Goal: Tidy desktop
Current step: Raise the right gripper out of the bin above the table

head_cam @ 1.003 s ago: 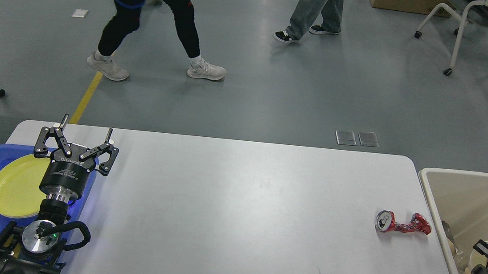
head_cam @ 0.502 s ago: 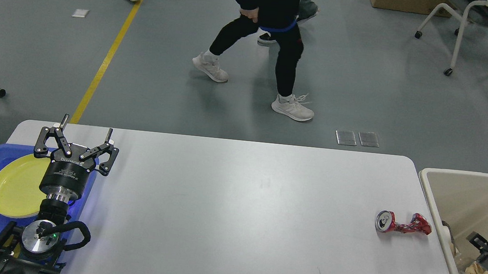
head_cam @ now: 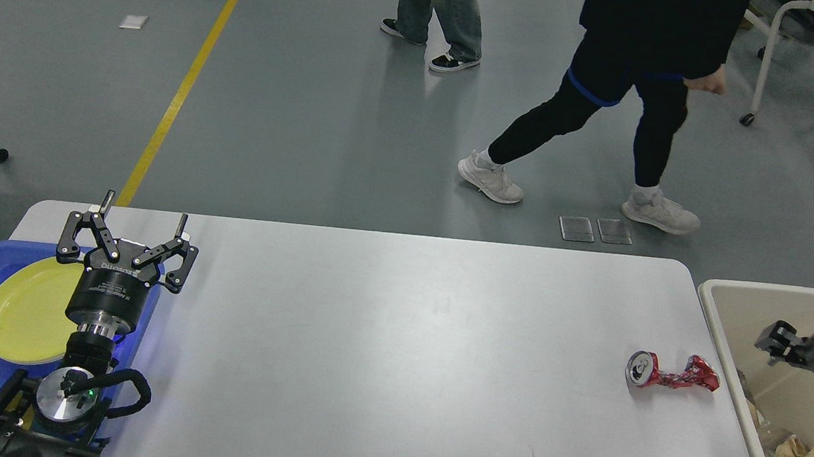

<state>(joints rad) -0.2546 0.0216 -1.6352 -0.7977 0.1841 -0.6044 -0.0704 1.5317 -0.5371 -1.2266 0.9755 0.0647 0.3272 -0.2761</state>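
One crushed can, one yellow plate, two tools.

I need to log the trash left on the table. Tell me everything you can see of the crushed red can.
The crushed red metal drink can lies on its side on the white rectangular desktop, near its right edge, just short of the beige plastic bin. Its silver top end with the opening faces the camera on the left; the body is pinched thin in the middle and crumpled at the right end. Only the desktop touches it; neither gripper is on it.
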